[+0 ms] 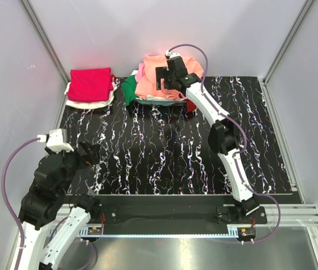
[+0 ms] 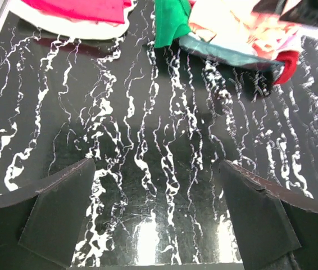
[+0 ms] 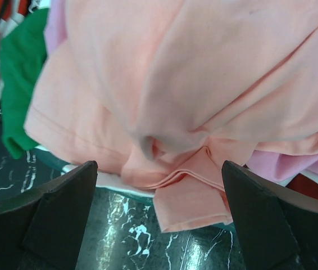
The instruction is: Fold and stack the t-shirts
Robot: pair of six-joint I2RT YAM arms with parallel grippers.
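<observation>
A loose heap of t-shirts lies at the back middle of the mat, with the salmon-orange shirt on top and a green shirt at its left. My right gripper is open just above the heap's front edge. In the right wrist view the salmon-orange shirt fills the frame and its folded hem hangs between the spread fingers. A folded crimson-magenta shirt lies on a white shirt at the back left. My left gripper is open and empty over the mat's front left.
The black white-veined mat covers the table. Grey walls and metal frame posts close in the back and sides. A light pink shirt and a red one show under the salmon-orange one.
</observation>
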